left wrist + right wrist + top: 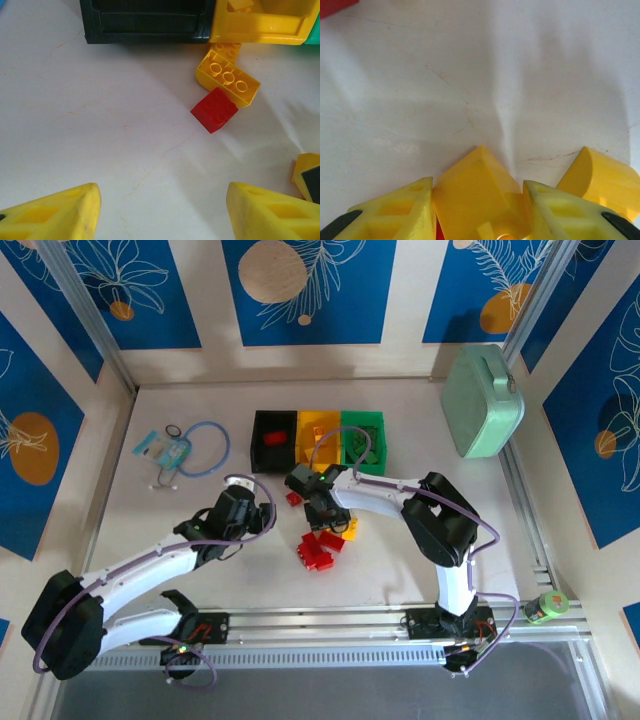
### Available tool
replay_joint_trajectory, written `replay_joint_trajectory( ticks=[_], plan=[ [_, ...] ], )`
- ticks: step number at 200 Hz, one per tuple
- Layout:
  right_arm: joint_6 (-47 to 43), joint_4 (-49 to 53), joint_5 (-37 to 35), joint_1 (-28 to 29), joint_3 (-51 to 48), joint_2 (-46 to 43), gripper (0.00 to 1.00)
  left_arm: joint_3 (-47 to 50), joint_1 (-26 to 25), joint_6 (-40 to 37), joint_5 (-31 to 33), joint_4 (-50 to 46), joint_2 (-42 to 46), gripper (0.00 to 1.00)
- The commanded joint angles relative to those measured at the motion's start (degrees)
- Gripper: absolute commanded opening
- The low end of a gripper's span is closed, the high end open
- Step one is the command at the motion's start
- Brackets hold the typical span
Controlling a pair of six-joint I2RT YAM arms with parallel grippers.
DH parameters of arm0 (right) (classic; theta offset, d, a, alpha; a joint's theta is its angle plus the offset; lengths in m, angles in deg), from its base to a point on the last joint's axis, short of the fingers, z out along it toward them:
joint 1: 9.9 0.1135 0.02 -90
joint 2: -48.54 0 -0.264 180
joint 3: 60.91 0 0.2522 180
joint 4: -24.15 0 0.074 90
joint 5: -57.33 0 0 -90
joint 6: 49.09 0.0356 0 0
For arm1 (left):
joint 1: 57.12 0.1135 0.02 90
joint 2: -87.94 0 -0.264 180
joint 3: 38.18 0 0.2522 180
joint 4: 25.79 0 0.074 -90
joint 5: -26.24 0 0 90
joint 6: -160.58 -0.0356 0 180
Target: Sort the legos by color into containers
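The right gripper (477, 189) pinches a yellow plastic brick (470, 177), and the left gripper (162, 194) stands apart, a red plastic brick (216, 110) at one o'clock.

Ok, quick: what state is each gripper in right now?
Left gripper: open, nothing between its fingers.
Right gripper: closed on a yellow lego.

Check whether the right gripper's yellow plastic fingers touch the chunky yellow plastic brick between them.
Touching. The right wrist view shows both fingers pressed against the chunky yellow plastic brick, no gap.
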Motion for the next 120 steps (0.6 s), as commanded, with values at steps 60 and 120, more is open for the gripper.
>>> replay_joint_trajectory(
  ticks=[60, 120],
  plan=[
    [-5.08, 3.58, -2.08, -4.53, 9.56, -1.26, 0.42, 0.93, 0.75, -0.16, 1.54, -0.24, 1.57, 0.67],
    [-10.88, 5.46, -0.62, -10.14, 21.59, 2.96, 0.42, 1.1, 0.75, -0.42, 1.91, -0.93, 2.24, 0.67]
  ],
)
